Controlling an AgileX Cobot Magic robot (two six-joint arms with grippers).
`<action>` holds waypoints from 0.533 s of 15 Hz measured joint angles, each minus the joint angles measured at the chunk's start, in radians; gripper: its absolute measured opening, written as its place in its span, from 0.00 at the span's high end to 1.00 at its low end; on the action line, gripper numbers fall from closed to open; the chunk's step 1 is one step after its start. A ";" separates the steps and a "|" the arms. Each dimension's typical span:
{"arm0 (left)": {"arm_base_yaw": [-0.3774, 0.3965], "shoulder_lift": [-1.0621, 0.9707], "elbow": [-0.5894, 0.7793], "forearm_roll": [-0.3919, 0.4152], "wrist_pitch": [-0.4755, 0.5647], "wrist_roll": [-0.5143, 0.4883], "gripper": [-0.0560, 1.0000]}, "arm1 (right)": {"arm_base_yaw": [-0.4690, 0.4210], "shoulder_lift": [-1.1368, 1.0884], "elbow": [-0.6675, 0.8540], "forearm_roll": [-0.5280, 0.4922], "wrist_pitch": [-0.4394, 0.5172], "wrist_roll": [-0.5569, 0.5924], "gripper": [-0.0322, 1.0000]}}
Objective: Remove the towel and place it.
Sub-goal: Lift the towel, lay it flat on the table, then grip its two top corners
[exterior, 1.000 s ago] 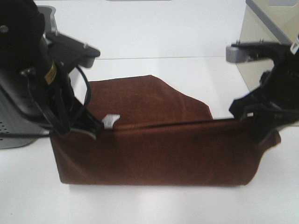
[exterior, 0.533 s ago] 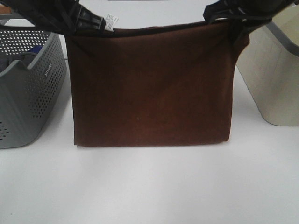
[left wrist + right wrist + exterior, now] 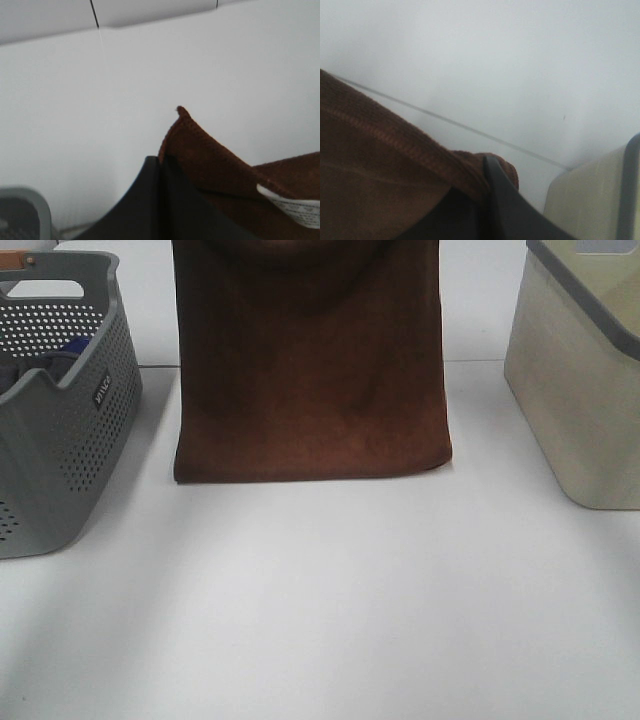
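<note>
**Towel, dark brown plush, hung from both grippers; placing not yet done**

The rectangular cloth is held up as a flat curtain over the white table, between the grey perforated plastic basket and the beige bin with the grey rim, and apart from both. Its top edge runs out of the high view. Its lower fold lies close to the tabletop, though whether contact is made cannot be told.

In the wrist views each upper corner is seen pinched. The left gripper is clamped on the corner near the small white tag, and the right gripper is closed on the opposite corner.

The removal is judged complete, since the towel is outside the basket, and the placing step is in hand. For the next move, an even descent of both arms is called for, so that the cloth is laid flat on the bare table without bunching. The corners should be released only once the fabric is fully supported.
</note>
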 joint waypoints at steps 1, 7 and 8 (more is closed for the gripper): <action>0.000 0.005 -0.081 -0.001 -0.009 0.016 0.95 | 0.000 0.006 -0.074 -0.007 -0.017 -0.043 0.97; 0.000 -0.002 -0.508 0.014 -0.046 0.041 0.95 | 0.000 -0.122 -0.289 -0.017 -0.112 -0.171 0.97; 0.000 -0.004 -0.510 0.014 -0.054 0.053 0.95 | 0.000 -0.144 -0.291 -0.017 -0.114 -0.171 0.97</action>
